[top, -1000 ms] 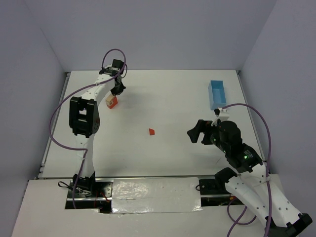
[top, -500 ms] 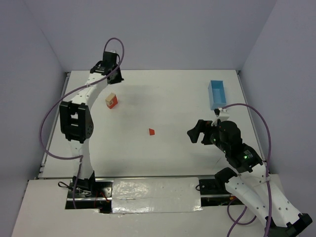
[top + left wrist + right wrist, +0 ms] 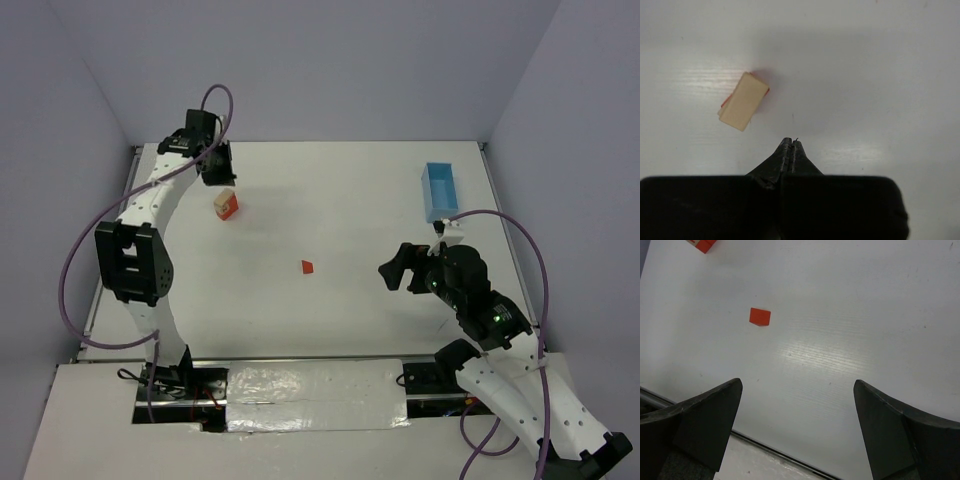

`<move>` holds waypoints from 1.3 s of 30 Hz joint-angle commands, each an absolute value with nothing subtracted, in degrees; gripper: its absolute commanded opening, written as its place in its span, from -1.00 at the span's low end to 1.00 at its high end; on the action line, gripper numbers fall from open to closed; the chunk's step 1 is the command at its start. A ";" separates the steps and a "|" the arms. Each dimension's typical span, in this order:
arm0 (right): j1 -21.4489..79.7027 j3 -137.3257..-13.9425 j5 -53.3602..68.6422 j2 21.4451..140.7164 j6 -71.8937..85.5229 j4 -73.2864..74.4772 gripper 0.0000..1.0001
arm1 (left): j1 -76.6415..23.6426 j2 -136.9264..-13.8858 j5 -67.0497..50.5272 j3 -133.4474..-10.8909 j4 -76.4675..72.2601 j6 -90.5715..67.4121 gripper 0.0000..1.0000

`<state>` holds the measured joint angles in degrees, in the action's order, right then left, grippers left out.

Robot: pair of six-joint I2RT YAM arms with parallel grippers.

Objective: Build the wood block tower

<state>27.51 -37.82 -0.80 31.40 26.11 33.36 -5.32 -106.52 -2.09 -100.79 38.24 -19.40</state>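
A short stack of wood blocks [image 3: 226, 205], tan on top of red-orange, stands on the white table at the back left; from above it shows as a tan slab [image 3: 743, 101] with red edges peeking out. My left gripper [image 3: 216, 172] hangs just behind it, shut with nothing between its fingers [image 3: 791, 145]. A lone red-orange block [image 3: 308, 267] lies near the table's middle, also in the right wrist view [image 3: 760, 316]. My right gripper [image 3: 392, 270] stands wide open to the right of that block, empty [image 3: 797, 390]. The stack's red corner [image 3: 704, 244] shows at the top left of that view.
A light blue rectangular box [image 3: 439, 191] sits at the back right of the table [image 3: 340, 210]. Purple cables loop off both arms. Grey walls close the table on three sides, and a foil-covered strip [image 3: 315, 385] runs along the near edge.
My left arm has drawn back from the stack toward the far left corner, leaving the stack standing. The right arm has not moved.
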 commanded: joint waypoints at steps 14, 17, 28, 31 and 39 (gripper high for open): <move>27.95 -37.44 -0.97 30.85 25.84 30.15 0.99 | -9.93 -114.17 7.99 -103.10 50.81 -12.30 -1.00; 27.95 -37.44 -0.97 30.94 25.84 30.23 0.99 | -10.02 -116.01 8.35 -103.88 51.33 -12.48 -1.00; 27.95 -37.44 -0.88 31.11 25.84 30.15 0.99 | -9.93 -118.30 13.97 -103.36 47.11 -12.04 -1.00; 27.95 -37.44 -0.70 31.11 25.84 30.15 0.99 | -9.93 -118.74 15.12 -103.36 46.85 -11.60 -1.00; 28.04 -37.27 -0.62 30.94 25.75 30.15 0.99 | -9.93 -119.53 16.88 -103.80 47.29 -11.87 -1.00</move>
